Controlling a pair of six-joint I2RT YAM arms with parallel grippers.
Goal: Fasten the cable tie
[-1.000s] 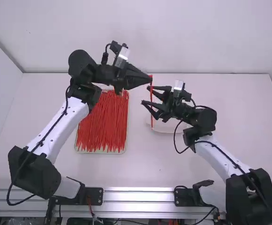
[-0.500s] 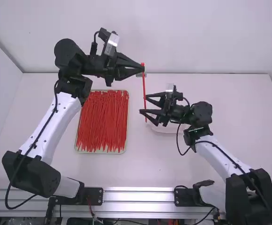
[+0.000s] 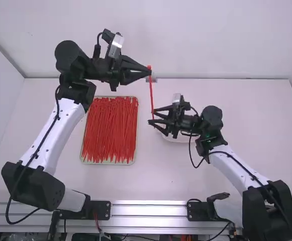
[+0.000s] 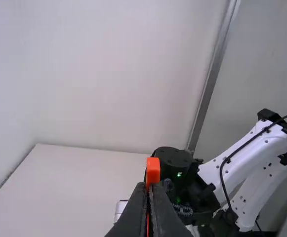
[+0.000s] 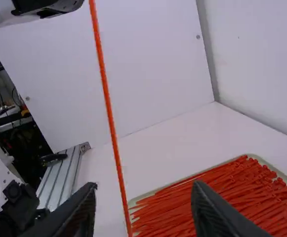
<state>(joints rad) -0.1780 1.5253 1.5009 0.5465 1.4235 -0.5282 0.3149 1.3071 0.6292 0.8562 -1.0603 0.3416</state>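
Note:
A single red cable tie (image 3: 151,95) hangs straight down above the table. My left gripper (image 3: 148,75) is shut on its head end, which shows as an orange block (image 4: 153,170) just past the closed fingertips (image 4: 139,205). My right gripper (image 3: 154,116) is open at the tie's lower end. In the right wrist view the tie's strip (image 5: 106,113) runs between the spread fingers, closer to one finger (image 5: 79,212), and touches neither.
A beige tray (image 3: 133,161) piled with several red cable ties (image 3: 110,129) lies under the left arm; the ties (image 5: 222,197) also show past my right gripper. A white dish (image 3: 178,138) sits under the right wrist. Bare table lies to the right.
My left gripper has lifted and drawn left with the tie in it. My right gripper has followed left and dropped until its open fingers flank the tie's lower end.

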